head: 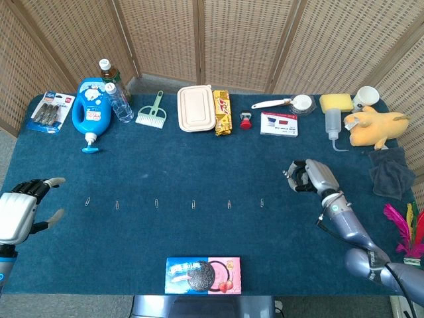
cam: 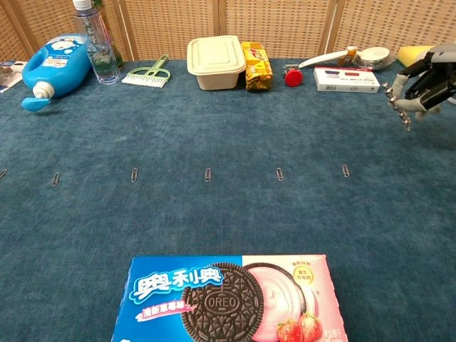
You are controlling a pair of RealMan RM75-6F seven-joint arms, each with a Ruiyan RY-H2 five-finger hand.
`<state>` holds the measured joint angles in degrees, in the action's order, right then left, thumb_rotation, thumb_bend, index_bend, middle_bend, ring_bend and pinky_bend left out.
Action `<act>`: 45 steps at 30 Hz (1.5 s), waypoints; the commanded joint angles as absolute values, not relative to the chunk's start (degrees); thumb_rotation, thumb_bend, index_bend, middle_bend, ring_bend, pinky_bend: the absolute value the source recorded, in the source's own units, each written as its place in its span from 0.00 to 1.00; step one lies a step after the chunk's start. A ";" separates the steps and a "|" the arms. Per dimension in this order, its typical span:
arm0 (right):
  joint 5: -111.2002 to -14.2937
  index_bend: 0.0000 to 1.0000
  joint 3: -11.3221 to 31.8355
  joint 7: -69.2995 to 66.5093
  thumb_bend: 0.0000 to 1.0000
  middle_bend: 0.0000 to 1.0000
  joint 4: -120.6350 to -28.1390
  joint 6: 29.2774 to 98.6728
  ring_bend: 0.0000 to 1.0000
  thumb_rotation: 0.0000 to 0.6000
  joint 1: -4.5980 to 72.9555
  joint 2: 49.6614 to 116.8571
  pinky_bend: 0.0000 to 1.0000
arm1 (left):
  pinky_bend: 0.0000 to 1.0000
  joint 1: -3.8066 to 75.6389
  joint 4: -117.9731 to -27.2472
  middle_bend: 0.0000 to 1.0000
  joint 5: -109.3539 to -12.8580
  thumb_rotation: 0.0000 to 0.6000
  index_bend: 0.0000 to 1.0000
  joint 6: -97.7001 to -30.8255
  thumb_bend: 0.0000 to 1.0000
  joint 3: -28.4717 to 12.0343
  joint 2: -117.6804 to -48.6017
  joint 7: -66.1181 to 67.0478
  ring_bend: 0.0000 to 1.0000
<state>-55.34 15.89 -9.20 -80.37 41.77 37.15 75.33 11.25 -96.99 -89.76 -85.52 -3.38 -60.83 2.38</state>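
My right hand hovers over the blue table cloth at the right, fingers curled in, a chain of linked paperclips in them. Nearest to it is the rightmost paperclip of a row of several paperclips across the middle. Low at the left edge, my left hand has its fingers spread and holds nothing; the chest view does not show it. An Oreo box lies flat at the front edge.
Along the far edge stand a blue detergent jug, bottles, a green brush, a lidded container, a snack pack, a small card box, a squeeze bottle and a yellow plush toy. A dark cloth lies right.
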 commanded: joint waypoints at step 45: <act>-72.33 0.00 7.99 -2.04 0.49 0.13 -88.42 76.30 0.08 1.00 18.87 71.54 0.23 | 0.36 5.15 -96.77 0.37 -91.97 1.00 0.26 -88.09 0.42 2.20 -64.41 3.00 0.32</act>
<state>-69.50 11.44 -8.28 -84.02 71.19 23.63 73.73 5.40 -96.95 -91.80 -87.83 1.97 -64.16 3.03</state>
